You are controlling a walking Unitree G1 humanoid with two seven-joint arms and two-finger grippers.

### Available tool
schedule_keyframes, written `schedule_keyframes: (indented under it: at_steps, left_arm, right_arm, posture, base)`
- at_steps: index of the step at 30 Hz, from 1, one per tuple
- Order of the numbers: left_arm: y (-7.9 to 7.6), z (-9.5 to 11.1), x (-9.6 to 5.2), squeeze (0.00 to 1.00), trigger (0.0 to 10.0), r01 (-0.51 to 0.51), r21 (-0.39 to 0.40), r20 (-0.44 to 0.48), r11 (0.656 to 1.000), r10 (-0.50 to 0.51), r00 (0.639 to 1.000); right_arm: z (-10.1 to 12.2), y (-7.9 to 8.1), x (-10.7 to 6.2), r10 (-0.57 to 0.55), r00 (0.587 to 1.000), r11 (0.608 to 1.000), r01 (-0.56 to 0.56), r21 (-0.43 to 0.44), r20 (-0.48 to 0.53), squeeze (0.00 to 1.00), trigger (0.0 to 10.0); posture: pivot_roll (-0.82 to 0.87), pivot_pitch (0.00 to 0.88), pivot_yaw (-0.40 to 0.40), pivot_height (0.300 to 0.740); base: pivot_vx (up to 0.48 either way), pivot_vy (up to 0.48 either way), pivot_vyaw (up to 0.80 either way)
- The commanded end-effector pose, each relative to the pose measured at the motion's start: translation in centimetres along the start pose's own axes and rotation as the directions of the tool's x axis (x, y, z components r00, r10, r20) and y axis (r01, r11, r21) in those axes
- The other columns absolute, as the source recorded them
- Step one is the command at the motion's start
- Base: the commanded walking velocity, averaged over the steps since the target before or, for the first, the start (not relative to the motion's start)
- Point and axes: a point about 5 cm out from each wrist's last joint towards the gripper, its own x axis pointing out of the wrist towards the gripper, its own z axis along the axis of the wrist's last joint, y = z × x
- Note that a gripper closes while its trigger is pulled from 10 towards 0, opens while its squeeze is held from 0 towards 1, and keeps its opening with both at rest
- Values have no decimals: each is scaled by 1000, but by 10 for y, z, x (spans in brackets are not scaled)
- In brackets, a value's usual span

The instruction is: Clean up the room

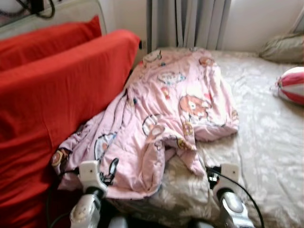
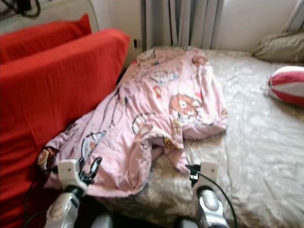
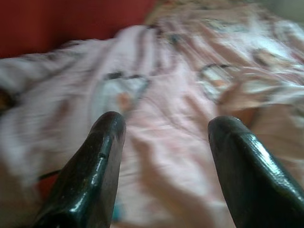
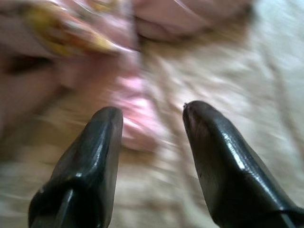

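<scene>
Blanket: the rumpled pink cartoon-print blanket (image 1: 161, 114) lies heaped across the beige patterned bed (image 1: 266, 142), one side riding up against the big red cushions (image 1: 52, 95), so your tidying likely starts here.
Left gripper (image 3: 164, 133): you hold it at the blanket's near edge by the cushions, fingers apart and empty, apparently lined up to take a corner.
Right gripper (image 4: 152, 118): you hold it over the blanket's hanging tip and the bedsheet, fingers apart, nothing between them; the wrist view is blurred.
Reason for the pose: two spread grippers at the near hem suit lifting and straightening, in my judgement.
Elsewhere: a pink-and-white striped ball-shaped cushion (image 1: 292, 84) rests well apart, near a beige pillow (image 1: 285, 47).
</scene>
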Motion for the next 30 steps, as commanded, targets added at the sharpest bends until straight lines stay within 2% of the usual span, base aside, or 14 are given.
schedule_keyframes:
  at_steps: [1, 26, 27, 28, 30]
  left_arm:
    - [-3, 2, 1, 0, 10000, 4, -1, 9, 1000, -4, 1000]
    - [-3, 2, 1, 0, 10000, 6, 0, 10, 1000, -6, 1000]
    - [-6, 23, -6, 0, 10000, 33, 19, 68, 999, -34, 997]
    - [-14, 53, -18, 0, 10000, 75, 41, 139, 996, -80, 987]
    - [-18, 60, -19, 0, 10000, 87, 44, 160, 995, -93, 983]
  right_arm:
    - [-2, -4, -1, -8, 1000, 1000, 8, -19, -18, 0, 10000]
    - [-1, -5, 0, -15, 1000, 1000, 15, -5, -22, 0, 10000]
    - [13, -4, 9, 5, 999, 996, -8, -88, -35, 0, 10000]
    - [32, -4, 19, 16, 999, 980, -25, -197, -50, 0, 10000]
    - [41, -4, 22, 19, 999, 978, -26, -209, -32, 0, 10000]
  posture:
    - [72, 0, 26, 607]
    - [75, 0, 27, 607]
    - [184, 164, 83, 607]
    - [184, 168, 83, 607]
    - [187, 180, 84, 607]
  base:
    - [0, 0, 0]
    - [0, 0, 0]
    - [0, 0, 0]
    - [0, 0, 0]
    - [0, 0, 0]
